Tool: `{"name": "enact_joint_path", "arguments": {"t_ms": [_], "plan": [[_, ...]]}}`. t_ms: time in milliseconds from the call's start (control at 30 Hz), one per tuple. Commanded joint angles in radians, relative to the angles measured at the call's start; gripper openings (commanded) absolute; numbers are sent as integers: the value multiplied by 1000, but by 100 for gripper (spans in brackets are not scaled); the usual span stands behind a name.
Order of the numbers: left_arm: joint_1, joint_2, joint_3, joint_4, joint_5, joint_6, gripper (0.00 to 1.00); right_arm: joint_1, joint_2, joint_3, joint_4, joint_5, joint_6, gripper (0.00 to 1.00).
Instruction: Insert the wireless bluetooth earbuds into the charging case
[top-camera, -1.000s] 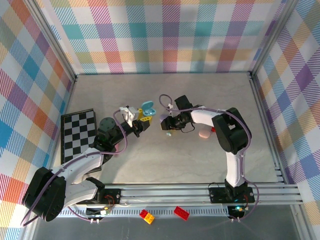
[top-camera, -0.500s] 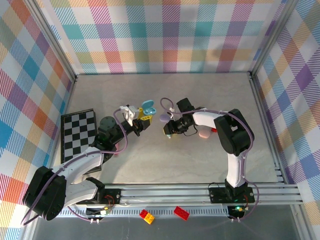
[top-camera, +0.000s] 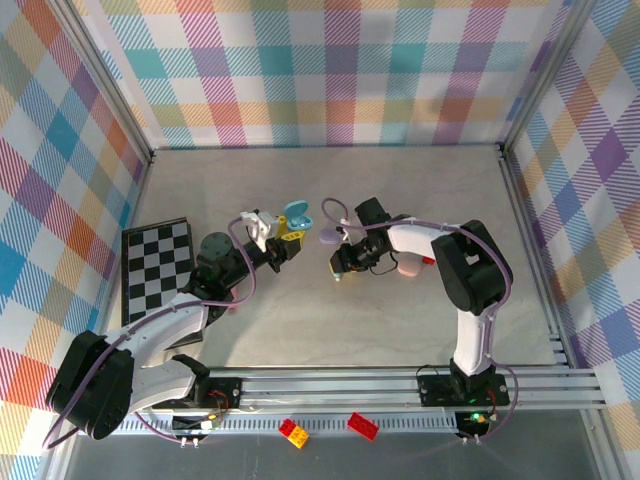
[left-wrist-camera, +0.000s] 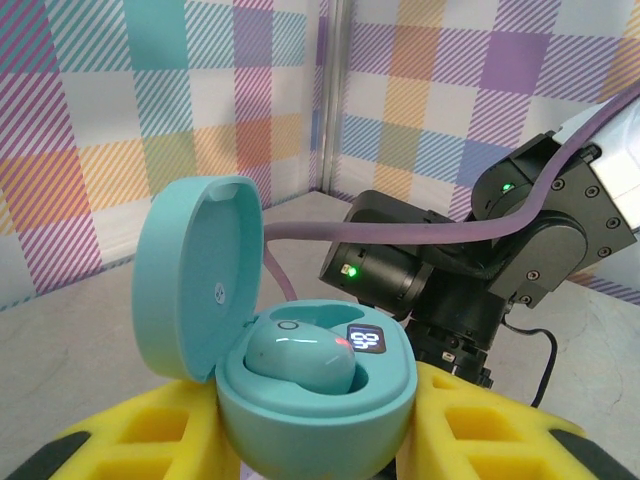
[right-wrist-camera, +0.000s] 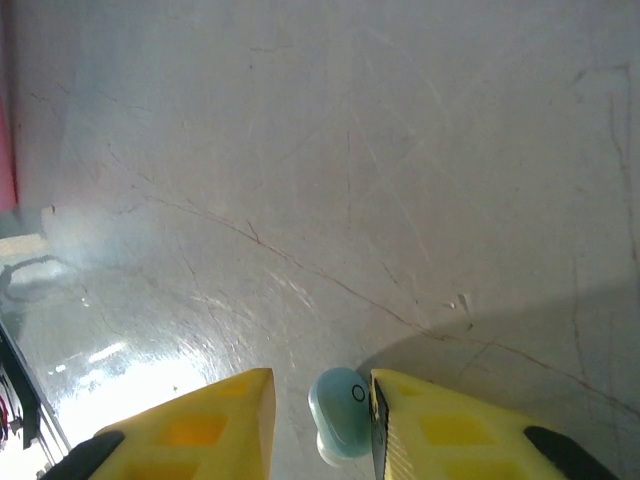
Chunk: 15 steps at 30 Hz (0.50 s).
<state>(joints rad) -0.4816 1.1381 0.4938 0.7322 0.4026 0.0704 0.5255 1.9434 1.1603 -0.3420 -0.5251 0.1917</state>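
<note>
L tool (left-wrist-camera: 310, 445) clamped on open teal oval plastic charging case (left-wrist-camera: 315, 400), held off the grey bench (top-camera: 400, 180), lid up. One small teal plastic earbud (left-wrist-camera: 300, 360) sits inside. R tool (right-wrist-camera: 322, 392) low over bench, yellow fingers (right-wrist-camera: 200, 430) either side of 2nd teal earbud (right-wrist-camera: 338, 412) lying on bench. Not clamped, gap at one finger. Lavender oval case (top-camera: 328, 237) near R tool.

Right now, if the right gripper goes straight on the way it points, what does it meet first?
The right gripper meets the teal earbud sitting between its fingers, then the tabletop right behind it. How close either is, I can't judge.
</note>
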Motion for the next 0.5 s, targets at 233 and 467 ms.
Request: {"name": "enact_joint_path", "arguments": {"t_ms": [233,467], "plan": [[6,13,35,27,24,-4,37,9,-1,-16,-37,1,-46,32],[6,22,35,33,25,-7,37,25,-10,-25,-62,41,-74,28]]}}
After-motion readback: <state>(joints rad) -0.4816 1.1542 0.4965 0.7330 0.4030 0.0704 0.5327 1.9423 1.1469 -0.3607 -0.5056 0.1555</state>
